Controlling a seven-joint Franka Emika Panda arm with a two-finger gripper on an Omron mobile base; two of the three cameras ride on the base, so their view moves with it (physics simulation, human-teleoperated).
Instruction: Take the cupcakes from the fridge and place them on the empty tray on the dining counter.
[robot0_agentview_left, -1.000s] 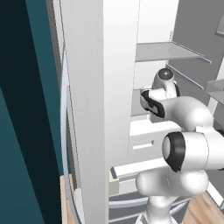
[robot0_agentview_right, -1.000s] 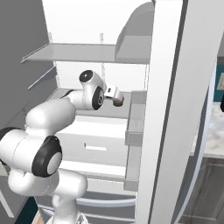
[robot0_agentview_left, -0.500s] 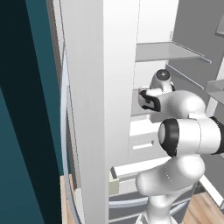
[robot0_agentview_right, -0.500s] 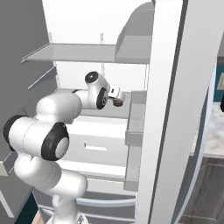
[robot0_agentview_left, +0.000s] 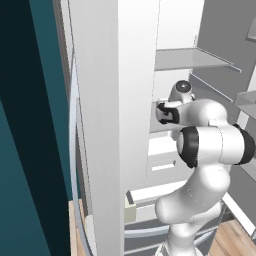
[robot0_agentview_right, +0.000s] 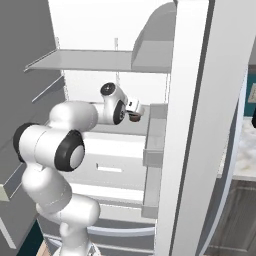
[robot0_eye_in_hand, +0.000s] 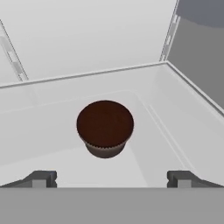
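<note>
- Our jaws stand wide open, their two dark tips low at the left and right of the hand view, holding nothing.
- Between and beyond them, mid-frame, sits a small round dark-brown chocolate cupcake (robot0_eye_in_hand: 105, 127) on the white floor of the tall white fridge (robot0_agentview_right: 200, 125).
- We judge this the reach-in step: next, advance until the tips flank the wrapper, then close.

A white fridge shelf (robot0_eye_in_hand: 52, 109) spans the middle of the hand view, its back wall rising toward the top and a side wall running down the right. One dark-brown cupcake (robot0_eye_in_hand: 105, 127) in a dark wrapper stands upright on it, at centre frame, apart from both walls.
</note>
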